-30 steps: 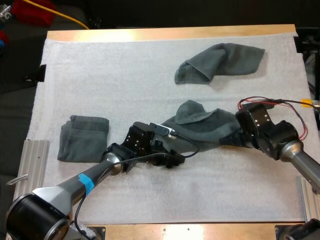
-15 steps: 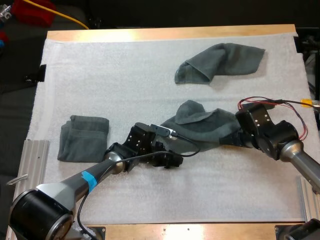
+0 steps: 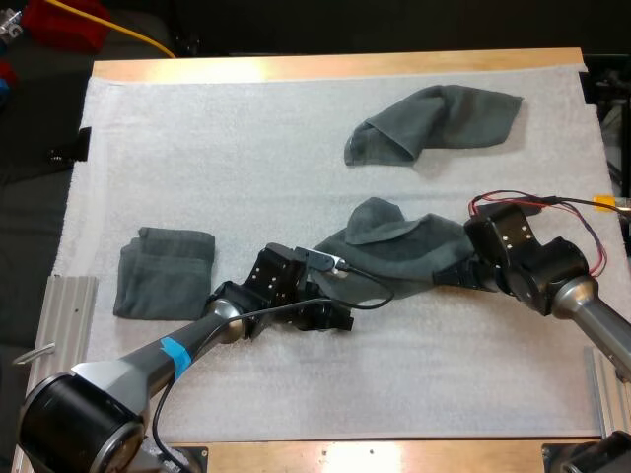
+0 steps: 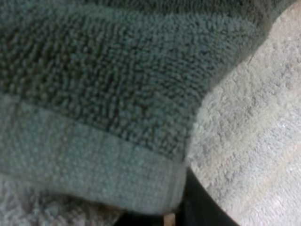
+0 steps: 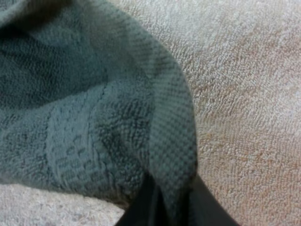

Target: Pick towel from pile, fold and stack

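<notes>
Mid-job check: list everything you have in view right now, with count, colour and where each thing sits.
crumpled towel: 1, dark grey-green, far right part of the mat, lying alone.
folded towel: 1, dark grey-green, left side of the mat.
middle towel: 1, dark grey-green, centre-right of the mat, rumpled, between the two arms.
mat: 1, white, spread over the table.
table: 1, wooden, bare strip showing along the far side.
left end effector: 1, black, at the middle towel's left end, close by its hem.
right end effector: 1, black, shut on the middle towel's right edge.
</notes>
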Action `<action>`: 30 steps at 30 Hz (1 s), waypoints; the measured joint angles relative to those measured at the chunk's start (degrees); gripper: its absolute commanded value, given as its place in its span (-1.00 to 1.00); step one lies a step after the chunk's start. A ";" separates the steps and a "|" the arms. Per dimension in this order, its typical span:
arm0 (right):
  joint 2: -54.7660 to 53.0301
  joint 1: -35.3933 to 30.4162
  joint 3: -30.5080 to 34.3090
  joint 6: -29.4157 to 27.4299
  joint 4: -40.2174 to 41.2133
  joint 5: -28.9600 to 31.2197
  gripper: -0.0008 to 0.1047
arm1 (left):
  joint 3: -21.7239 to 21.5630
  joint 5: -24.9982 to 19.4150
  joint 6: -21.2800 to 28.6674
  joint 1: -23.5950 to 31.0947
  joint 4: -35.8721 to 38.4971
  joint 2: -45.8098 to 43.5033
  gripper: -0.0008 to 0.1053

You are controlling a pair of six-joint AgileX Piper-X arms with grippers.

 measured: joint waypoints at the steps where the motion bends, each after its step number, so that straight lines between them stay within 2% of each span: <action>1: 0.00 0.00 0.00 0.00 0.00 0.00 -0.94 | 0.00 0.00 0.35 0.00 0.50 -0.45 -0.98; 4: 0.00 0.00 0.00 0.00 0.00 -0.08 -0.94 | -0.05 -0.26 2.76 0.00 3.36 -3.25 -0.98; 11: -1.05 0.00 0.00 1.58 0.51 -4.13 -0.94 | -0.99 -5.39 12.16 0.00 15.96 -12.75 -0.98; 15: -2.66 0.00 0.00 3.00 1.92 -7.28 -0.94 | -2.91 -7.24 15.20 0.00 22.59 -17.41 -0.98; 22: -5.43 0.00 0.00 3.35 7.13 -12.51 -0.94 | -10.32 -9.06 17.55 0.00 32.22 -21.02 -0.98; 30: -11.50 0.00 -0.10 7.29 8.06 -20.14 -0.94 | -20.19 -10.57 20.55 0.00 41.67 -21.91 -0.98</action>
